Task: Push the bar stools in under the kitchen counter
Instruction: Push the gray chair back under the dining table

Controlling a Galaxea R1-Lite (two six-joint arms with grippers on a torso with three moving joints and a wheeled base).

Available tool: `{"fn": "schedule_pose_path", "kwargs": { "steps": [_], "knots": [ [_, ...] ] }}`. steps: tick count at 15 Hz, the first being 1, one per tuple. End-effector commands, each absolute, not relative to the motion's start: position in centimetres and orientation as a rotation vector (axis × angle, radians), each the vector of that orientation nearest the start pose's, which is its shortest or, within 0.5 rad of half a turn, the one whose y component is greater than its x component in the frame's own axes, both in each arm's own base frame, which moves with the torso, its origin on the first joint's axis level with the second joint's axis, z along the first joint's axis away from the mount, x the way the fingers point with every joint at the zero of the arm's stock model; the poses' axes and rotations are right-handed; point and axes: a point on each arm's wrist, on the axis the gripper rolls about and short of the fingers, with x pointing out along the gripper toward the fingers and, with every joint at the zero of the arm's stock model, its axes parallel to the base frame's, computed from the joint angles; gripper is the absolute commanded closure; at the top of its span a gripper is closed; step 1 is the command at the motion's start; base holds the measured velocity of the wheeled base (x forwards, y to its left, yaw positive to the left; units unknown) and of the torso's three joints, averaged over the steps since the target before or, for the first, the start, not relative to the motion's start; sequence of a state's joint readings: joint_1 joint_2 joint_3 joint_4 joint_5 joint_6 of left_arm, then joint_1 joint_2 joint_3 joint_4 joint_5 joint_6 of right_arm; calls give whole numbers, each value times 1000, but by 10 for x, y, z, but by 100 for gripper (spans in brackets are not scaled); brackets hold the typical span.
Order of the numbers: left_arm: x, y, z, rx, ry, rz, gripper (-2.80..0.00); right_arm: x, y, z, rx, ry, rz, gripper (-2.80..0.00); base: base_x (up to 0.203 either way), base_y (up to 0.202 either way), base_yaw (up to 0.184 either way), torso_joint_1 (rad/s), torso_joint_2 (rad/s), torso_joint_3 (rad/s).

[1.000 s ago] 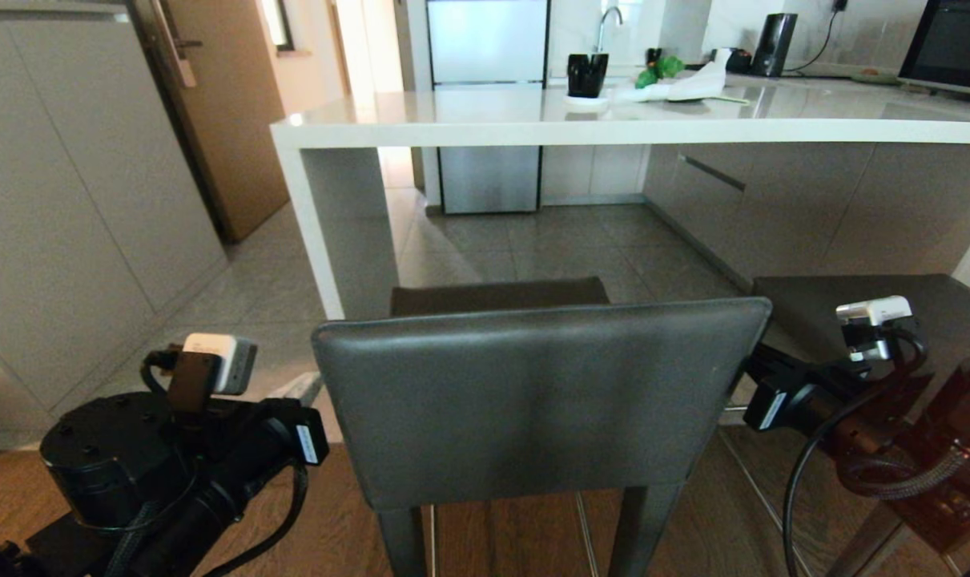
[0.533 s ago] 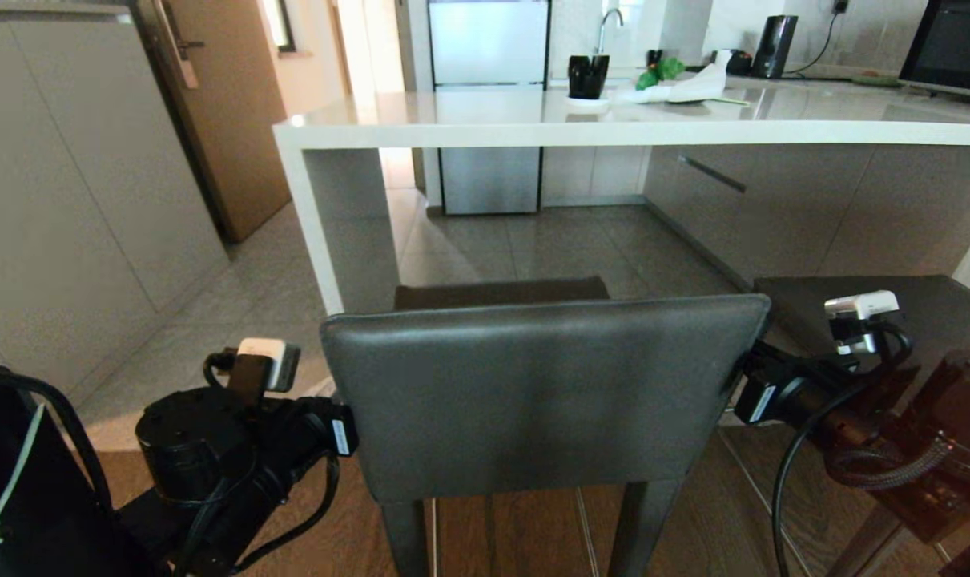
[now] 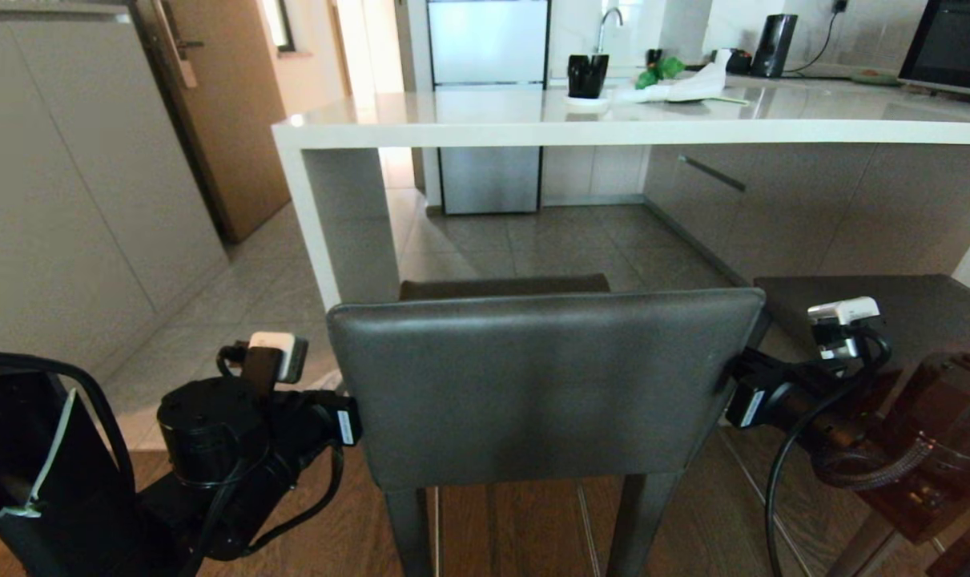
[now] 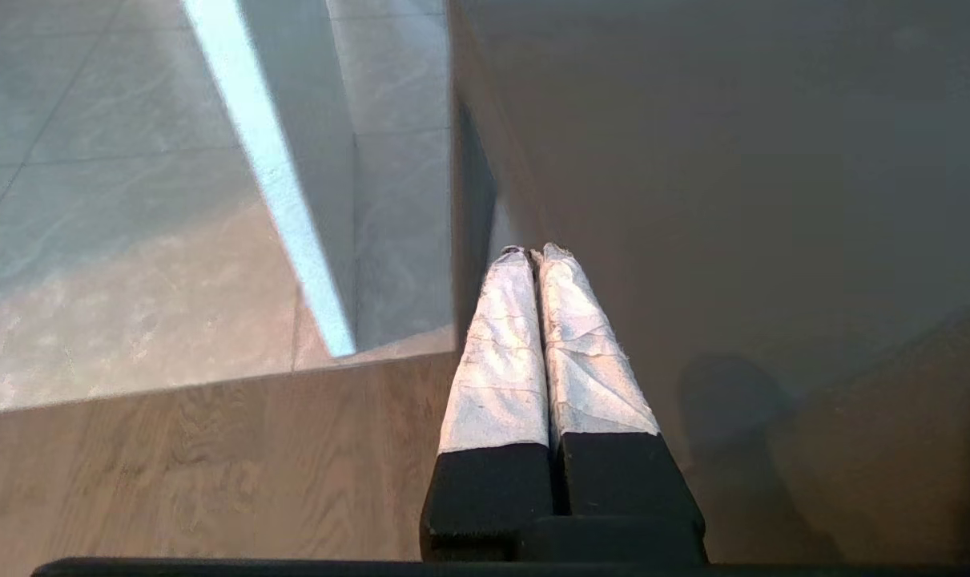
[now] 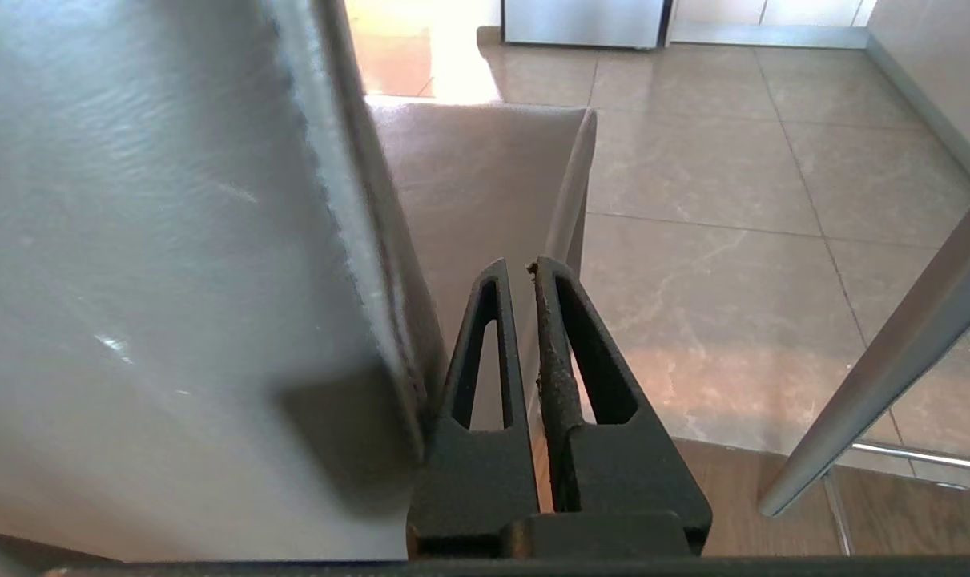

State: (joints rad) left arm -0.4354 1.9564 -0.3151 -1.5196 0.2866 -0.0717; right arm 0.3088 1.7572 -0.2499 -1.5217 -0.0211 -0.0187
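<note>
- Step in hand, by my read: bracing the near bar stool (image 3: pixel 545 385) for the push. Its grey backrest fills the middle of the head view, seat poking out beyond it toward the worktop (image 3: pixel 637 120).
- Stool is not under yet: seat front sits near the worktop's white side panel, backrest well on the robot's side.
- Left gripper (image 4: pixel 533 255): fingers pressed together, holding nothing, tips at the backrest's left edge, touching or just about; can't say for sure.
- Right gripper (image 5: pixel 518 268): fingers nearly closed w/ a thin slit between, nothing held, just beside the backrest's right edge. Contact looks close but not certain.
- Second stool (image 3: pixel 877 300) off to the right, dark seat only partly in view, right arm crossing in front of it. Also looks not tucked in.
- Next move, as I judge it: both arms press evenly on the backrest, or the base rolls fwd, so the stool slides straight under the slab.
- Needs care: left edge of the stool runs close to the side panel, so a skewed push could jam a leg vs it. Push low and level; tall stool could tip.
- Then same again for the 2nd stool.
</note>
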Motion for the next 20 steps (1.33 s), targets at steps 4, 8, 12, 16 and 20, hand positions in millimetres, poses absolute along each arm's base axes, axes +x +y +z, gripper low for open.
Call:
{"fn": "schedule_pose_path", "kwargs": {
  "steps": [4, 8, 12, 16, 20],
  "knots": [
    [262, -86, 99, -51, 65, -62, 0, 237, 61, 130, -13, -35, 237, 0, 0, 0, 0, 0, 0, 0],
    [258, -101, 104, -60, 41, -117, 0, 240, 67, 136, -31, -69, 254, 0, 0, 0, 0, 0, 0, 0],
    [239, -98, 104, -53, 69, -140, 0, 238, 75, 136, -30, -72, 284, 0, 0, 0, 0, 0, 0, 0],
    [230, -92, 100, -49, 98, -151, 0, 238, 79, 135, -31, -66, 297, 0, 0, 0, 0, 0, 0, 0],
    [234, -102, 105, -56, 69, -179, 0, 238, 79, 135, -29, -66, 298, 0, 0, 0, 0, 0, 0, 0]
  ]
}}
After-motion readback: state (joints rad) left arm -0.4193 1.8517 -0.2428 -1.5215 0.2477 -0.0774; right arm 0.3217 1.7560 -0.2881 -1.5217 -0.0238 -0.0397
